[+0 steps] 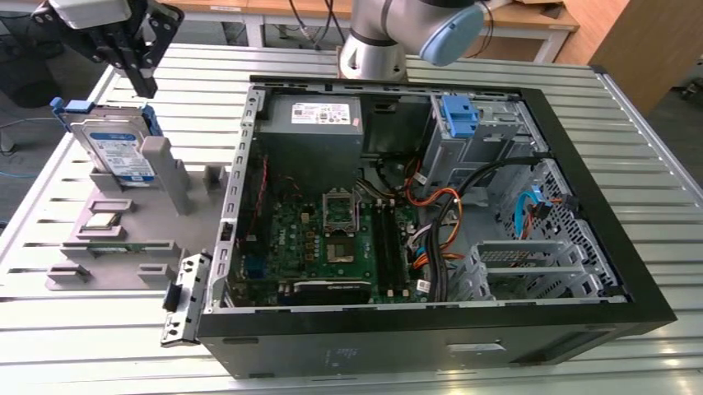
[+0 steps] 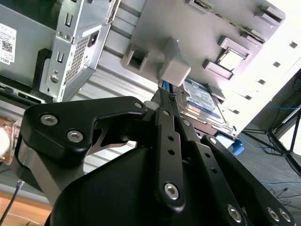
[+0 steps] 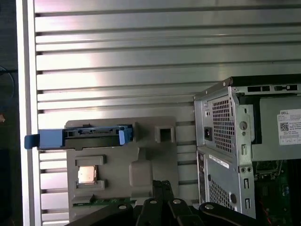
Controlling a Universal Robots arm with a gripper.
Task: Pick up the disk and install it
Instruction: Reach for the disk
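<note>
The disk [image 1: 115, 148] is a silver-black drive with a blue-and-white label in a blue carrier frame. It stands on edge, leaning in a slot of the grey fixture plate [image 1: 115, 263] at the exterior view's left. The first wrist view shows the disk [image 3: 89, 137] edge-on, and the second wrist view shows its label face [image 2: 200, 101]. My gripper [image 1: 144, 85] hangs just above the disk's far upper end, a little toward the case, without touching it. Its fingers are shut together with nothing between them, as both wrist views show [image 2: 164, 96] [image 3: 162, 184].
An open computer case [image 1: 439, 333] lies on the slatted metal table [image 1: 659, 148]. Inside it are a grey power supply [image 1: 313, 123], a motherboard [image 1: 329, 239] and a metal drive cage with a blue bracket [image 1: 459, 115]. A processor chip [image 1: 102, 220] rests on the fixture.
</note>
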